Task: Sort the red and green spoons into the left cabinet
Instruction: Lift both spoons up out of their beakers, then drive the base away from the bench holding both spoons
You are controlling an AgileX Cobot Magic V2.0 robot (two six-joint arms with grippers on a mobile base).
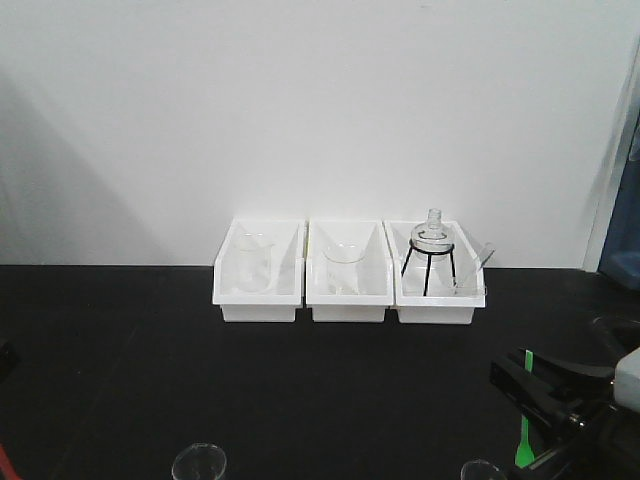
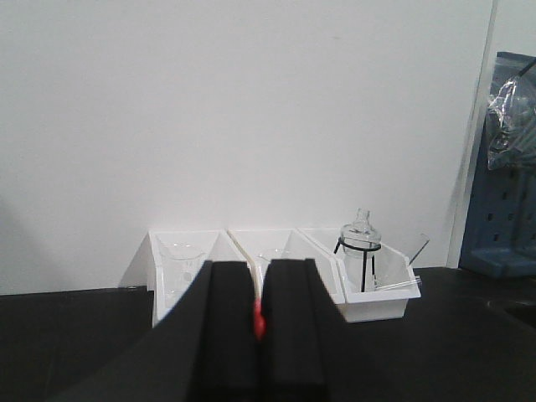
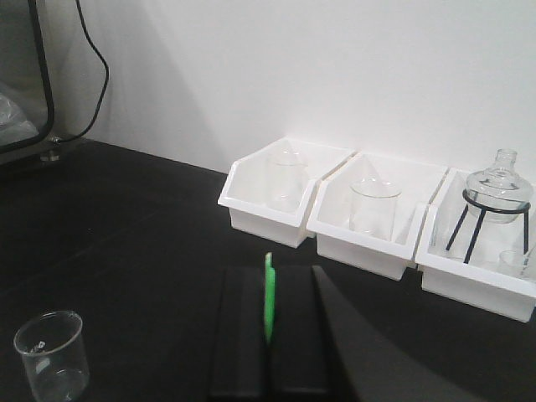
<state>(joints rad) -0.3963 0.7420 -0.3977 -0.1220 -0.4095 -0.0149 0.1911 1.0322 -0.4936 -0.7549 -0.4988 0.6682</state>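
Observation:
In the left wrist view my left gripper point(image 2: 258, 268) is shut on the red spoon point(image 2: 259, 322); only a small red bit shows between the black fingers. My right gripper point(image 3: 270, 273) is shut on the green spoon point(image 3: 269, 301), which stands edge-on between the pads and pokes out just past the tips. From the front, the right gripper point(image 1: 530, 395) hangs at the lower right over the black table, and the green spoon point(image 1: 521, 440) points down from it. The left cabinet shows at the top left of the right wrist view.
Three white bins point(image 1: 258, 308) stand in a row against the back wall, holding beakers and a glass flask on a black tripod point(image 1: 432, 250). Empty beakers point(image 1: 198, 462) point(image 3: 52, 352) stand near the front edge. A blue perforated panel point(image 2: 502, 218) is at the far right.

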